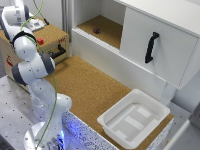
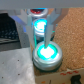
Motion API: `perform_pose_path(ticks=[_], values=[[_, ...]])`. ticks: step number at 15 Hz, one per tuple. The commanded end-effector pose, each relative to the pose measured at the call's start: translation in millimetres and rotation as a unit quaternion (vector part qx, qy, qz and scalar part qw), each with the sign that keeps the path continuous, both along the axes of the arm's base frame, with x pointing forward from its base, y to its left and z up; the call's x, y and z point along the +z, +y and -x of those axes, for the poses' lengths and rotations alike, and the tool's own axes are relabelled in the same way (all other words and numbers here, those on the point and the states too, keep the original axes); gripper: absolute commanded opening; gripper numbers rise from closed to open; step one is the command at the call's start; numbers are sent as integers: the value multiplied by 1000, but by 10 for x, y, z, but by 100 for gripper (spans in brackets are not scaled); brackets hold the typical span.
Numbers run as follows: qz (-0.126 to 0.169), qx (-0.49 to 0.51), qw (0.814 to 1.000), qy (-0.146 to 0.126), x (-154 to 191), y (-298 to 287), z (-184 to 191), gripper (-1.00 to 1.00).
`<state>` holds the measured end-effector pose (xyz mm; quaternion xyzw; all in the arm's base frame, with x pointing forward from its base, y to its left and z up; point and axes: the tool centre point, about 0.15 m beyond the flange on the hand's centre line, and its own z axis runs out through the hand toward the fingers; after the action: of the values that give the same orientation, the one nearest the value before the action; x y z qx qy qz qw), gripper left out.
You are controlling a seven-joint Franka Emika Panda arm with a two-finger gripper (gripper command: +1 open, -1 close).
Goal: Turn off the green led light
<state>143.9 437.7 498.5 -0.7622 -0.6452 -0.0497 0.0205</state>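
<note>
My end effector [image 2: 46, 44] pinched together, tip on the green led light [image 2: 47, 51] | light glowing, lower centre of wrist view | red button [image 1: 40, 41] upper left, exterior view

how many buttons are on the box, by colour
Green lit buttons: 1, the near one under the gripper
Blue lit buttons: 1, the far one
Red buttons: 1
Total: 3
</note>
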Motion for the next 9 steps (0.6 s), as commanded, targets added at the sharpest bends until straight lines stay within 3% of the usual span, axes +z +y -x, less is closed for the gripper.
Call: perform_pose_path(ticks=[1, 9], values=[[15, -43, 999, 4, -190, 407, -137, -100], [53, -85, 995, 13, -472, 277, -189, -100]])
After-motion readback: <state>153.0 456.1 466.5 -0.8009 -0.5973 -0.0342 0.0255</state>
